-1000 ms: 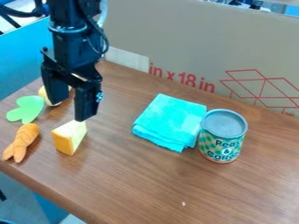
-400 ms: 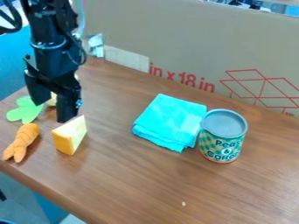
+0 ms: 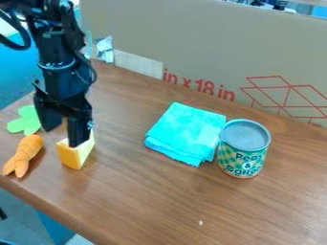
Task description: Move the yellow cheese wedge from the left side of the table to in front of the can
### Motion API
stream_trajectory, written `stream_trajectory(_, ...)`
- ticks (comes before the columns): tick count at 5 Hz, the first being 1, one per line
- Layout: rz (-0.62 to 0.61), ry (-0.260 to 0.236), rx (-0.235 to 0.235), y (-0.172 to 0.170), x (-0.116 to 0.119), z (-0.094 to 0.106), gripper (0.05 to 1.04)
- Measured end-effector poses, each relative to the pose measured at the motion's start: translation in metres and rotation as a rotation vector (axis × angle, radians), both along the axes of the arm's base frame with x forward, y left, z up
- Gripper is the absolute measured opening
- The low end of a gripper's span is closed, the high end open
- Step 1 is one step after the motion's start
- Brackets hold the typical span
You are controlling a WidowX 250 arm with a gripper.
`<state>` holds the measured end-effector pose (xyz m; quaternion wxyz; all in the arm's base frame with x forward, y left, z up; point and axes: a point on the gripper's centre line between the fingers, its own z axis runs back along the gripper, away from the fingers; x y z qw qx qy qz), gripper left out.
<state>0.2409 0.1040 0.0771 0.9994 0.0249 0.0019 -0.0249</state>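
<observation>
My gripper (image 3: pixel 64 136) hangs wide open, the cheese wedge (image 3: pixel 72 157) close by on its side toward the near-left edge of the table (image 3: pixel 153 206).

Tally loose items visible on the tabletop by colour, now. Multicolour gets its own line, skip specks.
Yellow: 1, pale-topped yellow wedge
Orange: 1, ridged orange toy with a forked end
Green: 1, flat light-green lobed piece
Turquoise: 1, folded turquoise cloth
Multicolour: 1, cylindrical grey-lidded can with a patterned label
Total: 5
</observation>
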Motion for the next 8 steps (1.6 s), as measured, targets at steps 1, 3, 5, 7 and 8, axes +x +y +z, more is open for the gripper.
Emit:
stream_trajectory(1, -0.007, -0.01, -0.023, -0.001, 0.006, -0.005, 1.001)
stream_trajectory(3, 0.012, 0.017, 0.018, 0.002, 0.014, -0.014, 1.001)
stream_trajectory(5, 0.051, 0.048, 0.023, 0.006, 0.015, -0.026, 0.934)
stream_trajectory(7, 0.057, 0.046, 0.001, 0.001, 0.013, -0.025, 0.629)
stream_trajectory(8, 0.064, -0.014, 0.015, -0.006, 0.009, 0.0, 0.629)
